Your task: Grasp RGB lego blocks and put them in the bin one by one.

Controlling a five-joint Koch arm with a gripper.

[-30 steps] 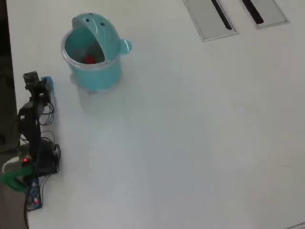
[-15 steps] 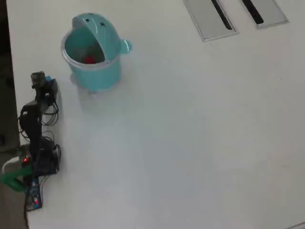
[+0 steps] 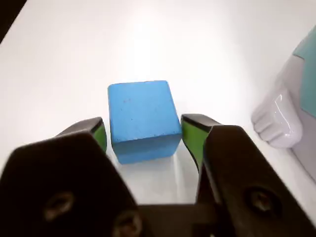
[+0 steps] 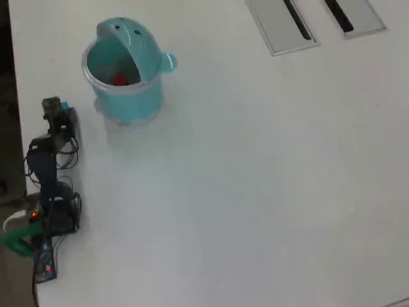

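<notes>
A blue lego block [image 3: 143,118] rests on the white table between my two green-padded jaws. My gripper [image 3: 143,131] is closed on the block, and a pad presses on each side of the block. In the overhead view the gripper [image 4: 62,111] is at the table's left edge, just left of the bin, and a sliver of the blue block [image 4: 64,107] shows at its tip. The round teal bin [image 4: 128,89] stands upright with its lid tipped back. A red lego block [image 4: 119,80] lies inside it. In the wrist view the bin [image 3: 308,54] shows at the right edge.
The table's dark left edge [image 4: 5,128] runs right beside the arm. The arm's base with cables and a green clamp [image 4: 19,242] is at the lower left. Two grey slotted panels [image 4: 281,25] are set into the table at the far top right.
The gripper has shifted slightly to the right over the blue block, and the arm has folded a little. The bin and the red block have stayed put.
</notes>
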